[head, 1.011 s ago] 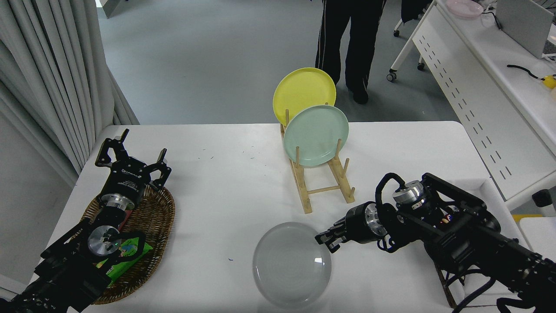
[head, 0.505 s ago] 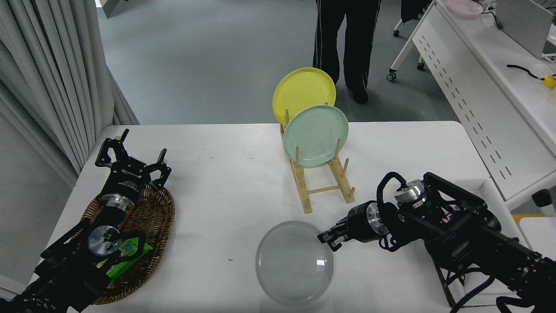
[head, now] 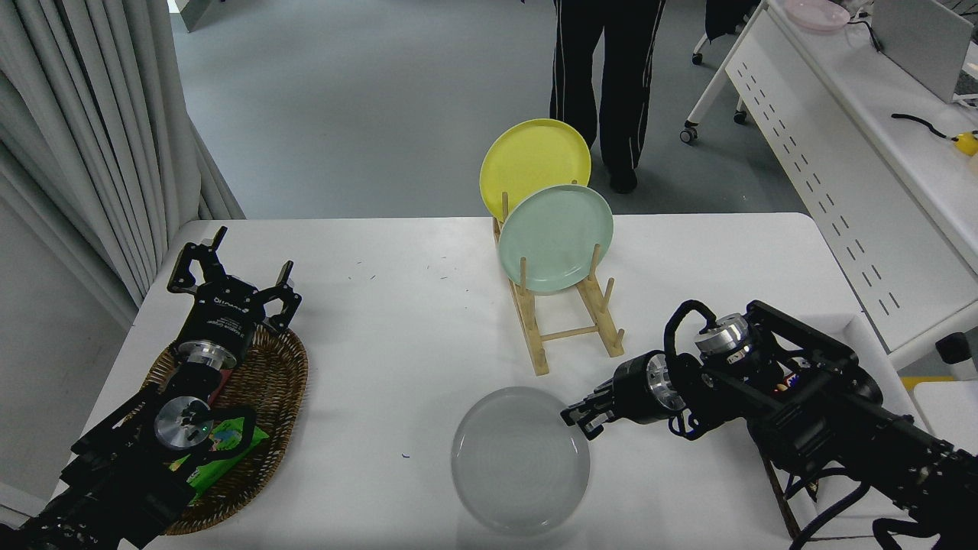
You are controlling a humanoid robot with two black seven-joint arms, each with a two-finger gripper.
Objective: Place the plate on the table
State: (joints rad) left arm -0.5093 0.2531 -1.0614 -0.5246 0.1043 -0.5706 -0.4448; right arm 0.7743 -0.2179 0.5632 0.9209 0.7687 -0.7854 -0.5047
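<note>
Now the plate lies flat on the table

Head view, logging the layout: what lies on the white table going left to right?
Left hand over a wicker basket → light-grey plate → wooden plate rack → right hand.
</note>
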